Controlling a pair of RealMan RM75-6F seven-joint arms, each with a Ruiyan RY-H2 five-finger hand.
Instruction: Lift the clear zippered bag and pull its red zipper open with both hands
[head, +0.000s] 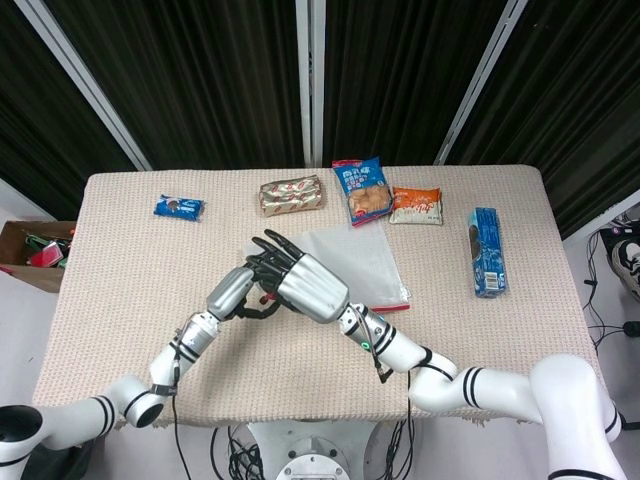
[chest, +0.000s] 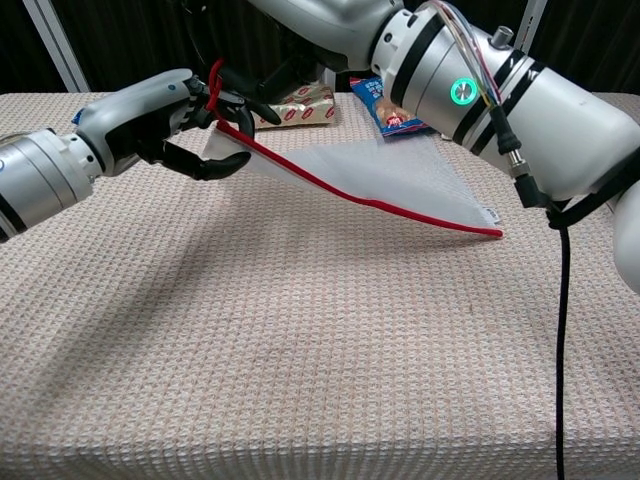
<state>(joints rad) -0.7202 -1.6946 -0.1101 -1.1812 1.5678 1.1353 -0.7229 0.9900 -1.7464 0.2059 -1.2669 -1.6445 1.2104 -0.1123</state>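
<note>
The clear zippered bag (chest: 400, 180) slopes up from the table, its far right corner still resting on the cloth. Its red zipper (chest: 330, 192) runs along the near edge and curls upward at the raised left end. My left hand (chest: 150, 118) pinches that red end from the left. The dark fingers (chest: 248, 103) of my right hand grip the red zipper pull strap at the bag's raised corner just beside it. In the head view my right hand (head: 312, 287) covers the bag's left part, and my left hand (head: 232, 290) sits against it. The bag (head: 355, 262) lies behind them.
Snack packs line the table's far side: a small blue packet (head: 178, 207), a gold packet (head: 291, 195), a blue bag (head: 361, 190), an orange packet (head: 415, 205) and a blue box (head: 487, 252) at the right. A cardboard box (head: 30, 248) sits off the left edge.
</note>
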